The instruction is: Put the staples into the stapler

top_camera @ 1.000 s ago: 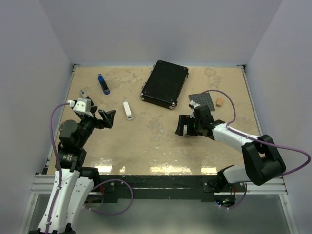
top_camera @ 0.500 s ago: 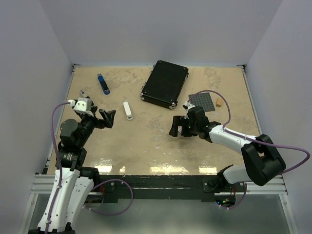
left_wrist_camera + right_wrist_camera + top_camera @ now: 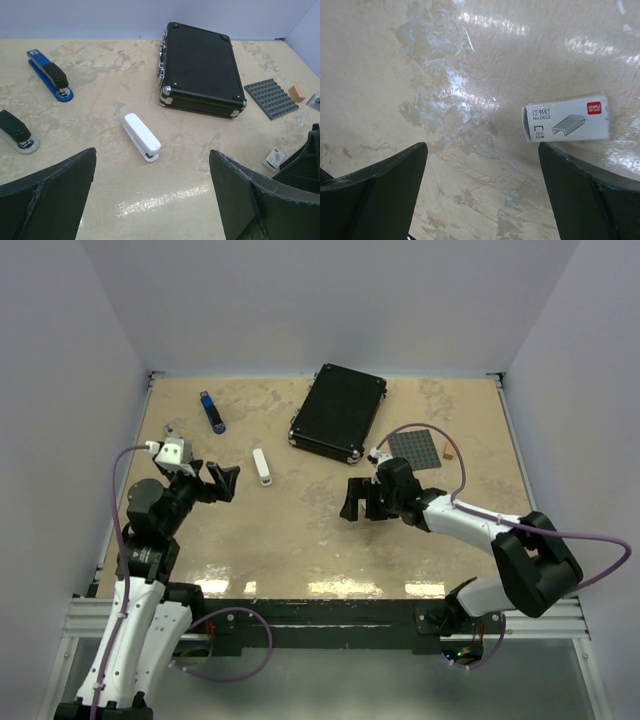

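As I read the three feeds, items on the surface point(image 3: 300, 550), placed rel. to each pincer:

1. Right pincer point(image 3: 352, 502): jaws spread wide, nothing held, tips low over the surface. In its wrist cam the right pincer point(image 3: 480, 195) shows bare surface across most of the gap.
2. Staples box point(image 3: 566, 118): white card, red logo, printed face up, lying flat. It sits just ahead of one fingertip point(image 3: 590, 185) of the right pincer, off to that side of the gap, not centred. Can't tell if it touches. Also seen from the left wrist cam, staples box point(image 3: 274, 158), just beside the right arm's dark bulk. Not made out in the top view.
3. Left pincer point(image 3: 222, 483): wide open, empty. In its wrist cam the left pincer point(image 3: 150, 200) has both tips apart from everything.
4. White stapler point(image 3: 142, 137) point(image 3: 262, 466): ahead of the left pincer, approx. mid-gap, closed, lying aslant.
5. Grey-black stapler point(image 3: 17, 132) point(image 3: 172, 432): ahead and to the left of the left pincer.
6. Blue stapler point(image 3: 49, 75) point(image 3: 211, 412): further ahead, same side. Can't tell which stapler the task means.
7. Black case point(image 3: 339, 412) point(image 3: 200, 70): closed, flat, beyond both pincers.
8. Grey stud plate point(image 3: 415, 448) point(image 3: 271, 98): just beyond the right pincer's wrist. Orange-brown cube point(image 3: 450, 452) point(image 3: 298, 93) just beside the plate's outer edge.
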